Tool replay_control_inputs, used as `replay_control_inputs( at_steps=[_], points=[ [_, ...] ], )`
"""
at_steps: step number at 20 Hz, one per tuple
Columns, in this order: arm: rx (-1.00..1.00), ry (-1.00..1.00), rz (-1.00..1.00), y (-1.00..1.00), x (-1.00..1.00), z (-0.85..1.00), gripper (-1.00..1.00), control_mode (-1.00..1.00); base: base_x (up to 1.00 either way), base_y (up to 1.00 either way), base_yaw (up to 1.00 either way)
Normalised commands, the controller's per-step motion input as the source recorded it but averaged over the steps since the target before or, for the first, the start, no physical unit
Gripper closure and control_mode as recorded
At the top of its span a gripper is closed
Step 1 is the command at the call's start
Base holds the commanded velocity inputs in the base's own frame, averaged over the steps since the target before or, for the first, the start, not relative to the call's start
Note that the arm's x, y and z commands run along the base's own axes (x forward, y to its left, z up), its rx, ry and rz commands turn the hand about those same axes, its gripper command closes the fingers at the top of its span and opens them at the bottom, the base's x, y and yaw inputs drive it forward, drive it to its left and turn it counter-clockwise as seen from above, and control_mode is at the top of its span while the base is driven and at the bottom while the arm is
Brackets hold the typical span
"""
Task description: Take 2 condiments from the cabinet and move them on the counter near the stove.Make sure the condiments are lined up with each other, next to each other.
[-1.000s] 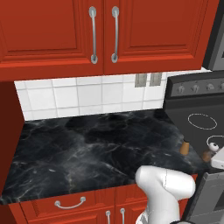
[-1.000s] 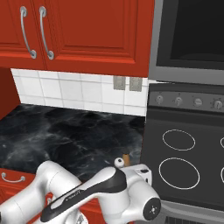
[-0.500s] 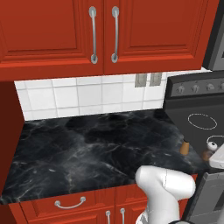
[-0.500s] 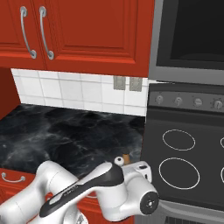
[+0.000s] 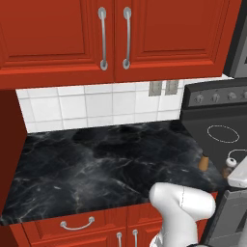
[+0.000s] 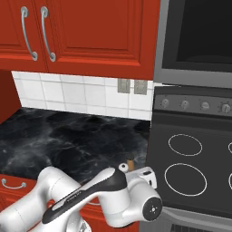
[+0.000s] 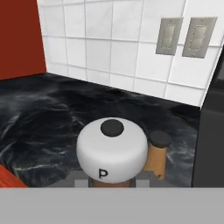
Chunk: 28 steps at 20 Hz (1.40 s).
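In the hand view, a wooden condiment with a pale grey top marked "P" (image 7: 112, 148) sits right in front of the camera, and my gripper (image 7: 113, 180) is shut on its body. Its base is hidden, so I cannot tell whether it touches the counter (image 7: 43, 118). Just beyond it to the right, close beside it, stands the dark-capped condiment (image 7: 158, 153), next to the stove (image 7: 212, 131). The left base view shows the pair at the counter's right end: the dark-capped condiment (image 5: 204, 161) and the pale-topped condiment (image 5: 231, 163). The cabinet (image 5: 58, 34) doors are closed.
White tiled wall with two grey outlet plates (image 7: 183, 37) stands behind the counter. A red side wall (image 7: 19, 39) bounds the counter's left end. Red drawers with short handles (image 5: 76, 225) run below the counter's front edge. A microwave (image 6: 199, 41) hangs above the stove (image 6: 190, 154).
The arm has shifted only slightly. The held pale-topped condiment stays beside the dark-capped one, and the grip is unchanged.
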Motion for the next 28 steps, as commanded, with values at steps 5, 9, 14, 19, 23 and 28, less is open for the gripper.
replay_control_inputs(
  at_steps=[5, 9, 14, 19, 23, 28],
  points=[
    [0.00, -0.07, 0.00, 0.00, 0.10, -0.01, 1.00, -1.00, 0.00, 0.00, 0.00],
    [0.00, -0.07, 0.00, 0.00, 0.10, 0.00, 1.00, -1.00, 0.00, 0.00, 0.00],
    [0.00, -0.03, 0.00, 0.00, 0.10, -0.01, 1.00, -1.00, 0.00, 0.00, 0.00],
    [0.00, -0.01, 0.00, 0.00, 0.13, -0.01, 1.00, -1.00, 0.00, 0.00, 0.00],
    [0.00, -0.01, 0.00, 0.00, 0.10, -0.05, 1.00, -1.00, 0.00, 0.00, 0.00],
    [0.00, 0.00, 0.00, 0.00, 0.04, -0.13, 1.00, -1.00, 0.00, 0.00, 0.00]
  ],
)
